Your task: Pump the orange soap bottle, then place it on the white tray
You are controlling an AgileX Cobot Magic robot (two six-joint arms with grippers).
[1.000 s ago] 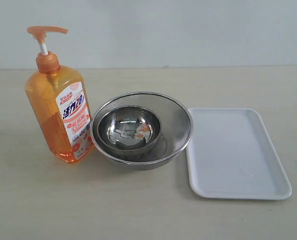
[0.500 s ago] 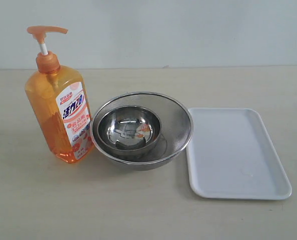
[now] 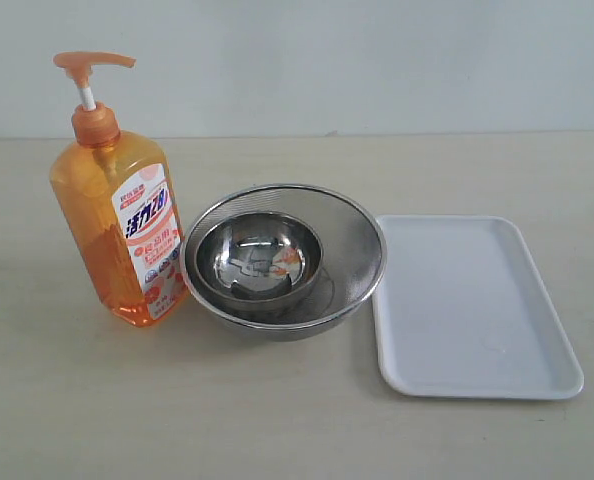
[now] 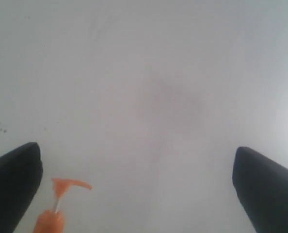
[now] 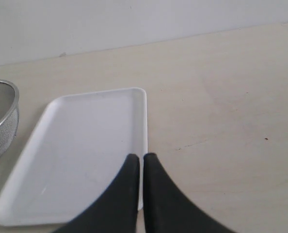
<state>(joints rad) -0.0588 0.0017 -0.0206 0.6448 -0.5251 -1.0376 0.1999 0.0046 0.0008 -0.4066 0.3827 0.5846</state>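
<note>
Nothing has moved: tall translucent orange soap bottle (image 3: 117,240), frame left, not yet pumped; flat white plastic tray (image 3: 474,310), right, bare; left jaws wide, right jaws closed, empty.

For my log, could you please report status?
Left hand open, right hand shut, both empty. Tall orange plastic soap bottle upright, untouched. Nested round steel bowls between it and flat white plastic tray.

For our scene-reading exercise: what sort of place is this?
Probably a staged test bench, not a real kitchen: a pale table against a plain wall, holding an orange soap bottle, nested steel bowls and a white tray.
</note>
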